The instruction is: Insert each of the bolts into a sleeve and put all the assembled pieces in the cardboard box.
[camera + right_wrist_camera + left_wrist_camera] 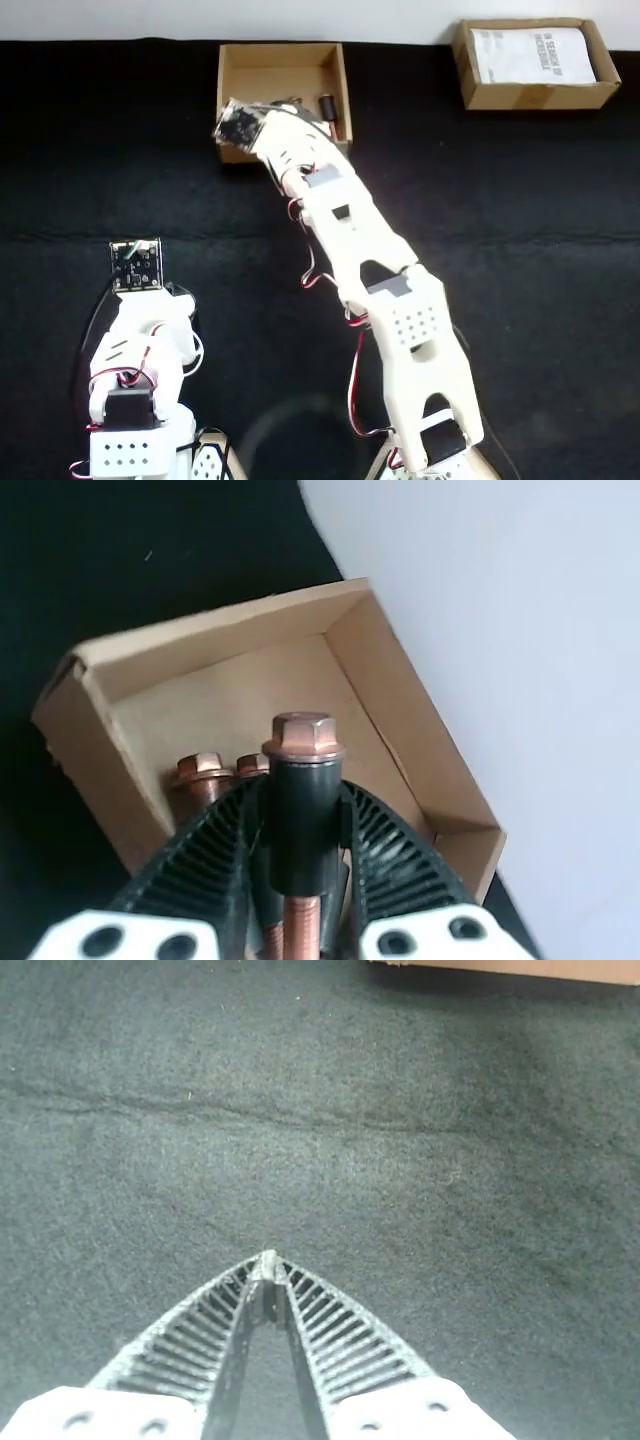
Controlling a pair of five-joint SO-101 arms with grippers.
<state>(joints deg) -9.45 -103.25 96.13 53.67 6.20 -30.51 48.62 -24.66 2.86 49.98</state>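
My right gripper point(298, 825) is shut on an assembled piece point(301, 780), a copper bolt pushed through a black sleeve, held above the open cardboard box point(395, 690). Two more copper bolt heads point(200, 770) show inside the box behind the fingers. From above, the right arm point(340, 215) stretches to the box point(232, 65) at the back, where a dark sleeve piece point(328, 110) lies inside. My left gripper point(265, 1265) is shut with nothing in it, low over the black cloth, near the front left of the table point(135, 265).
A second cardboard box point(530, 95) with a white printed sheet stands at the back right. Black cloth point(520, 260) covers the table, with a white wall behind. An edge of a box point(500, 968) shows far off in the left wrist view.
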